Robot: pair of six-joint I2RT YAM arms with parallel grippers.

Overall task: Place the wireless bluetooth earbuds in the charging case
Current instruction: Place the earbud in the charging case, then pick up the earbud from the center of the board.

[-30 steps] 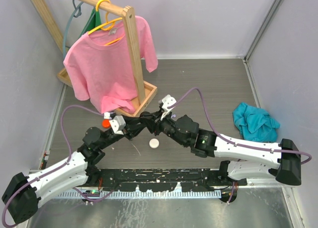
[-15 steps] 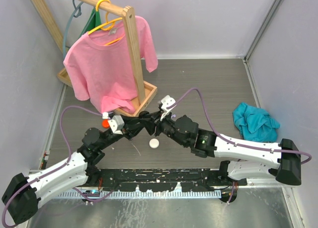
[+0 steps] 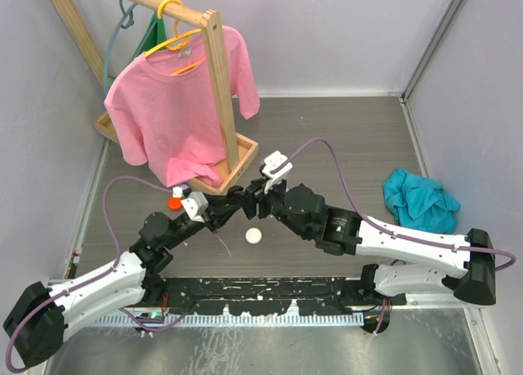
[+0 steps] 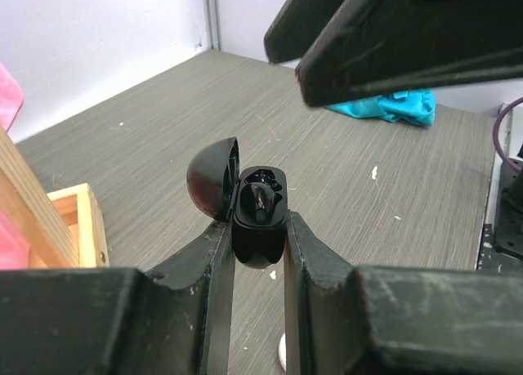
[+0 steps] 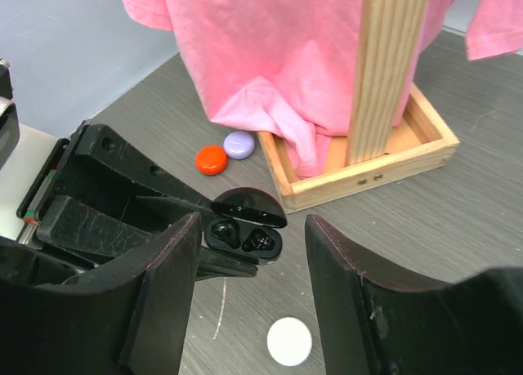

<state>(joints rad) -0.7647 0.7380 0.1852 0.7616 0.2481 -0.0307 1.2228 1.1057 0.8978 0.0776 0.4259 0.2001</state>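
My left gripper [image 4: 260, 232] is shut on a black charging case [image 4: 260, 220], held above the table with its lid [image 4: 214, 179] swung open. In the right wrist view the case [image 5: 243, 248] holds two black earbuds, one on the left [image 5: 223, 232] and one on the right [image 5: 261, 243], side by side in its wells. My right gripper [image 5: 253, 224] is open and empty, its fingers [image 5: 163, 293] spread wide just above the case. In the top view the two grippers, left [image 3: 231, 205] and right [image 3: 255, 197], meet mid-table. No loose earbuds show.
A white round case [image 3: 254, 235] lies on the table below the grippers. An orange case [image 5: 212, 159] and a purple case [image 5: 239, 145] lie by the wooden rack base [image 5: 425, 158]. A pink shirt [image 3: 167, 105] hangs on the rack. A teal cloth [image 3: 421, 199] lies at the right.
My right gripper has drawn back slightly, away from the case. My left gripper still holds the open case, shifted a little.
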